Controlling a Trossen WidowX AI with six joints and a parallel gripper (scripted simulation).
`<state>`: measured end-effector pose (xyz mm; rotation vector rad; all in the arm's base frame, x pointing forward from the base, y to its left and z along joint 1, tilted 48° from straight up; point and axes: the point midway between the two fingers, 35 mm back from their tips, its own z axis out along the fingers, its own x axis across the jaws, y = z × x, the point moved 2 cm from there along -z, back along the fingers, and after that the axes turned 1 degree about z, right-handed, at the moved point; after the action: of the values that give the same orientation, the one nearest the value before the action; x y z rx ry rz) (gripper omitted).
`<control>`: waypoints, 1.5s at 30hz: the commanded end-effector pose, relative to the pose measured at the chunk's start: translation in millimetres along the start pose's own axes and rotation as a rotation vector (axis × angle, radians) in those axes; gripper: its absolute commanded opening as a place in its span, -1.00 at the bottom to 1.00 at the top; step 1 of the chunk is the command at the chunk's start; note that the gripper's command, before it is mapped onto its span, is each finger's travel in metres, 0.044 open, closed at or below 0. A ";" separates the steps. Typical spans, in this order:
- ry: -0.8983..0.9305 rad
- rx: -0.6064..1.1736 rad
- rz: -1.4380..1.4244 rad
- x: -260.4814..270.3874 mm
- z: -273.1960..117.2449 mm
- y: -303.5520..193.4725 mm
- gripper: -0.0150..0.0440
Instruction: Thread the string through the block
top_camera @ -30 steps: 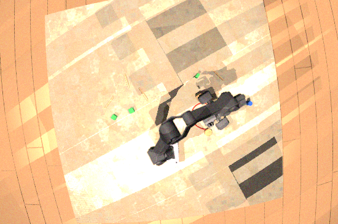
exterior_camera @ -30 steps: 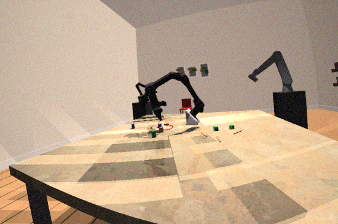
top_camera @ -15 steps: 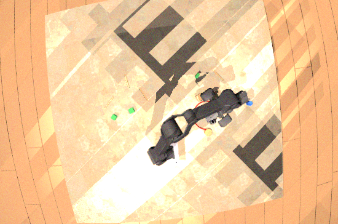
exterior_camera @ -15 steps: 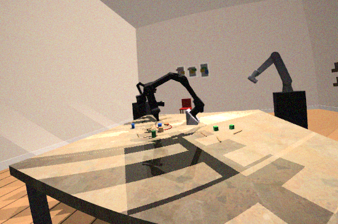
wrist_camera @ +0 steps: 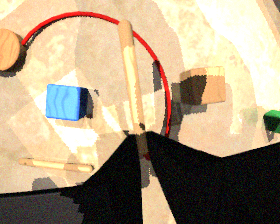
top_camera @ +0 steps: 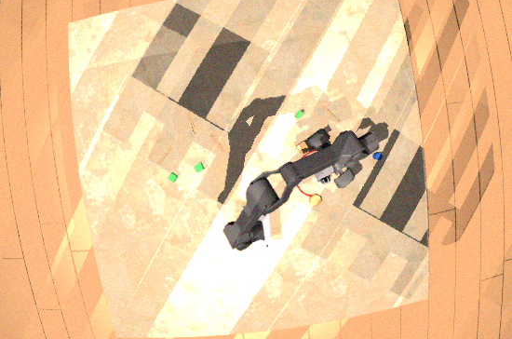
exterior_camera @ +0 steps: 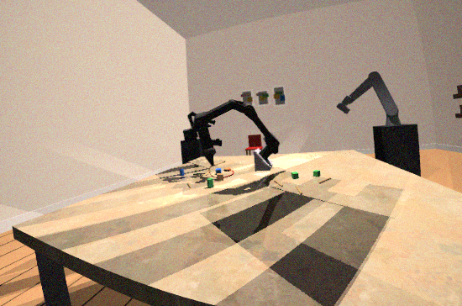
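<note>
My gripper (wrist_camera: pixel 140 138) (exterior_camera: pixel 212 164) is shut on the thin wooden stick (wrist_camera: pixel 130 70), close to its string end. The rest of the stick points up and away in the wrist view, above the table. The red string (wrist_camera: pixel 82 14) (top_camera: pixel 304 193) arcs from the round wooden button (wrist_camera: pixel 7 50) (top_camera: pixel 316 199), under the stick, and back behind the fingers. The wooden block (wrist_camera: pixel 212 86) (top_camera: pixel 303 146) (exterior_camera: pixel 219 176) stands on the table to the right of the stick in the wrist view, apart from it. Its hole cannot be made out.
A blue cube (wrist_camera: pixel 62 102) and a loose stick (wrist_camera: pixel 55 165) lie left of the gripper in the wrist view. A green piece (wrist_camera: pixel 273 121) (top_camera: pixel 299 114) (exterior_camera: pixel 210 182) lies beyond the block. A blue piece (top_camera: pixel 377 155), other loose sticks and two green cubes lie farther off.
</note>
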<state>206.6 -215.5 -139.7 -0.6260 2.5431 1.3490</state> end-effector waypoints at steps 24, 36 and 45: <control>-0.006 0.070 0.000 -9.9 -6.0 -32.3 -0.49; -0.008 0.100 -0.001 -14.7 -8.8 -45.5 -0.49; -0.011 0.122 -0.003 -18.4 -10.8 -55.2 -0.49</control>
<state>244.4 -244.3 -164.7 -0.6071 2.5889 1.1952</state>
